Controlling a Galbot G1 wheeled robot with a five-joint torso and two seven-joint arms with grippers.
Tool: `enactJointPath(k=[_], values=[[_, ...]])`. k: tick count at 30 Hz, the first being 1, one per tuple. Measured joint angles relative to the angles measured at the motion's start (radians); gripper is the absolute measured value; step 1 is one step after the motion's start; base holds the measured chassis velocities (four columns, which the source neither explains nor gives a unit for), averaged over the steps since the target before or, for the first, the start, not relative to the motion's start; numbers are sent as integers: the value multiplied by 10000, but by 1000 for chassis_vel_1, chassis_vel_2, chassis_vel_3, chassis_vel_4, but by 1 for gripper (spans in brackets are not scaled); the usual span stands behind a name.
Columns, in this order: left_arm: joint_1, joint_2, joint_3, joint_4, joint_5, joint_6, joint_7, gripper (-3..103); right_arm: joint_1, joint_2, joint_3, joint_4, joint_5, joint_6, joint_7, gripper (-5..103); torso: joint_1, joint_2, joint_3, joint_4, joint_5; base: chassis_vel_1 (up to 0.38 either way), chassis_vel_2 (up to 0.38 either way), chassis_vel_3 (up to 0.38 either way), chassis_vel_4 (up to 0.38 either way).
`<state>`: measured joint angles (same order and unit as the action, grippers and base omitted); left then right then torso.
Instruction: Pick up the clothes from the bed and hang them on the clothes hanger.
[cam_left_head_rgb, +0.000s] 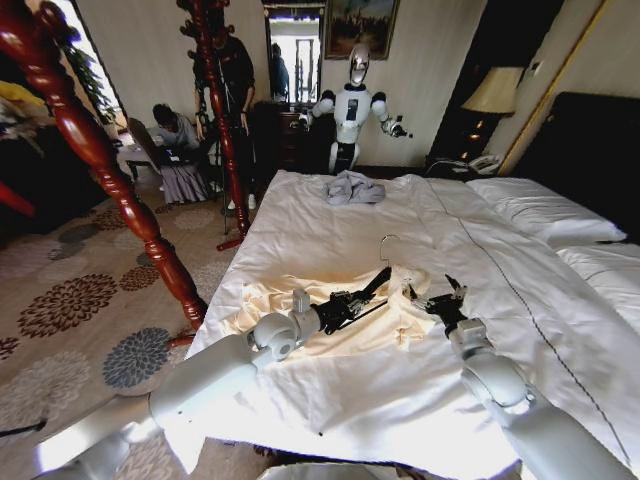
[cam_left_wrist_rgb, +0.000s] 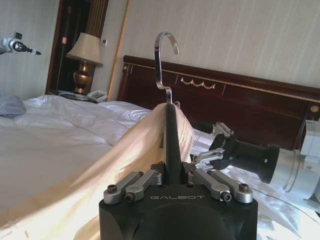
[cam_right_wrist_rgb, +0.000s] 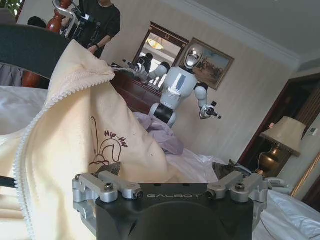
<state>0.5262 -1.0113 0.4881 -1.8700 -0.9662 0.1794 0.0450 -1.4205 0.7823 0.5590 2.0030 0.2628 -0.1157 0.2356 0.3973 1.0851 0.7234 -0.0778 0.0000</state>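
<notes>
Left gripper (cam_left_wrist_rgb: 175, 176) grips hanger (cam_left_wrist_rgb: 169, 125); right gripper (cam_right_wrist_rgb: 167, 184) seemingly open

Cream sweatshirt (cam_right_wrist_rgb: 95, 135) draped before the right gripper (cam_right_wrist_rgb: 170, 182)
Its dark chest mark faces the camera; the gripper's fingers are spread; a grey garment (cam_right_wrist_rgb: 160, 135) lies behind.

Your arms: white cylindrical links, grey joints. Left gripper (cam_left_wrist_rgb: 176, 176) and right gripper (cam_right_wrist_rgb: 172, 186): black "GALBOT" housings, silver screwed finger linkages.

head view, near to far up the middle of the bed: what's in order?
left gripper shut on the clothes hanger over the cream sweatshirt → the hanger's silver hook → grey garment → white humanoid robot beyond the bed.
</notes>
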Motion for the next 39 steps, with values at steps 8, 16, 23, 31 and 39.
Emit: enactJointPath(k=[8,16,23,31,39], values=[[33,327,96,-351,-41,30,137,16,291,-252,-126,-589,-1445,744,-438,100,0,0,0,-1,0,0,0,0,0],[74,740,145,-591,-59,44,252,16,401,-580,51,-1267,-4243,2400,-1265,100,0,1,0,-2,1,0,0,0,0],[57,1113,151,-700,-59,43,385,16,806,-801,249,-1639,-6673,3674,-2002,83,0,0,1,-1,0,0,0,0,0],[251,1265,-19,-755,8,34,452,16,988,-732,282,-1925,-7570,4332,-2168,56,0,0,1,-1,0,0,0,0,0],[206,1385,-66,-699,126,7,532,16,1087,-730,276,-2092,-7870,4676,-2168,27,0,0,0,-2,0,0,0,0,0]])
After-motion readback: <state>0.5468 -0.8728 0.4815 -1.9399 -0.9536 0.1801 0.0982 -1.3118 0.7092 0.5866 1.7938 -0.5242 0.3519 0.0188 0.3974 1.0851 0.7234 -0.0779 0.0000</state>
